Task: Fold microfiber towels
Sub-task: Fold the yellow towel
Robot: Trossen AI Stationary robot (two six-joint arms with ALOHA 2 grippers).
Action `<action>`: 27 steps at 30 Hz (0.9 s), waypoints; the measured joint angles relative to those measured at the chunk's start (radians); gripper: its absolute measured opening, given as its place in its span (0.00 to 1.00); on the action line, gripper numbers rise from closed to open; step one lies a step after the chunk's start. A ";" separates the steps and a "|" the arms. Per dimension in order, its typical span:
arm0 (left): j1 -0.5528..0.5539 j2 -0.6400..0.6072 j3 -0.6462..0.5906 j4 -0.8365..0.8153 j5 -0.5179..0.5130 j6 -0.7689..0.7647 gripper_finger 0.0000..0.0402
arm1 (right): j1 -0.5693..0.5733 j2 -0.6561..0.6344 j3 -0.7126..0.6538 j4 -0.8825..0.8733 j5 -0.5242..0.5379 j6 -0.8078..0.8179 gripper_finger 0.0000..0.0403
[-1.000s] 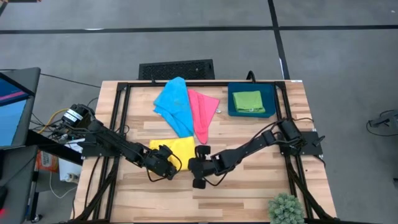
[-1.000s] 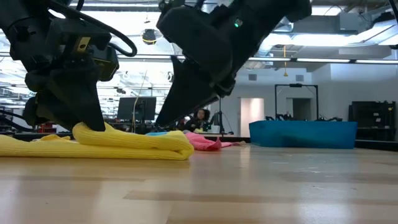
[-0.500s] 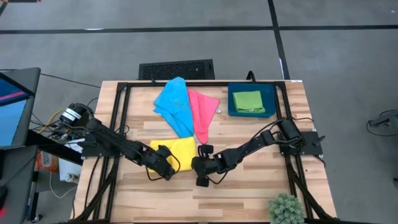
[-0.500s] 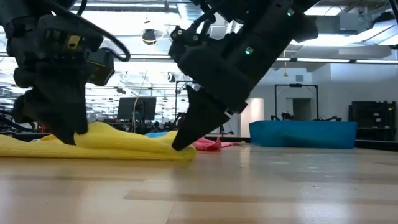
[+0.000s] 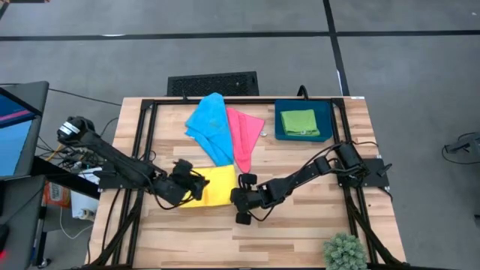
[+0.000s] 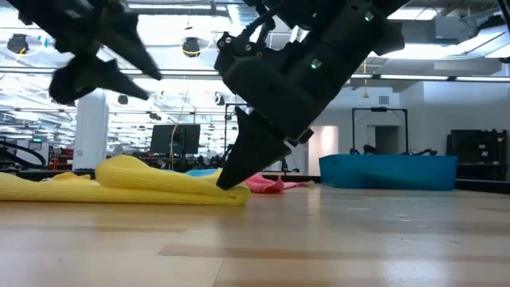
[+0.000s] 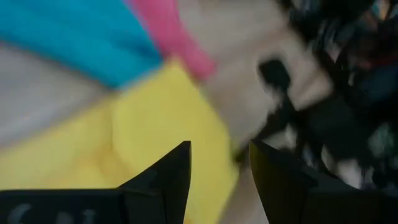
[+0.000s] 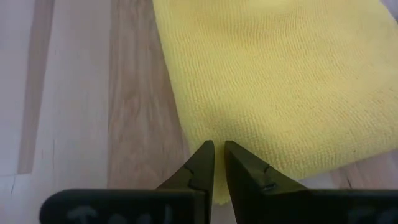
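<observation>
1. Surface (image 5: 300, 232): pale wooden planks with visible grain, bordered by a black metal frame.
2. Yellow towel (image 5: 212, 185): soft cloth with a fine looped weave, folded into a rough rectangle and lying flat near the middle of the surface; in the low view (image 6: 159, 185) it showed as a low, rounded, layered roll with one raised hump.
3. Blue towel (image 5: 210, 126): bright sky-blue, limp and unfolded, spread in an irregular pointed shape on the far half of the surface, its near tip touching the yellow towel's far edge.
4. Pink towel (image 5: 243, 138): thin and limp, a long tapering shape beside the blue towel and partly overlapped by it.
5. Green towel (image 5: 298, 121): folded to a small square, lying inside the tray (image 5: 280, 133), a rigid dark blue rectangle at the far right of the surface.
6. Left gripper (image 5: 193, 182): dark, raised above the yellow towel's left part; its fingers (image 7: 166, 177) stood parted with a plain gap between them, nothing in it, the cloth below and clear of them.
7. Right gripper (image 5: 237, 196): dark, low at the yellow towel's right near corner; its fingers (image 8: 200, 167) were narrow and pointed, drawn almost together with a thin slit between, the tips on the cloth's edge. Whether they pinched the cloth could not be told.
8. Plant (image 5: 345, 251): a small spiky green tuft at the near right corner of the surface.
</observation>
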 joint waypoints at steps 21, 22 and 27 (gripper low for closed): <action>0.133 0.370 -0.002 0.048 0.235 0.105 0.02 | -0.003 0.000 0.000 -0.022 -0.001 -0.001 0.16; 0.133 0.369 -0.002 0.051 0.237 0.110 0.02 | -0.002 0.000 0.000 -0.009 0.000 -0.005 0.16; 0.132 0.361 -0.002 0.054 0.237 0.116 0.03 | -0.001 -0.039 0.009 0.138 0.000 -0.070 0.16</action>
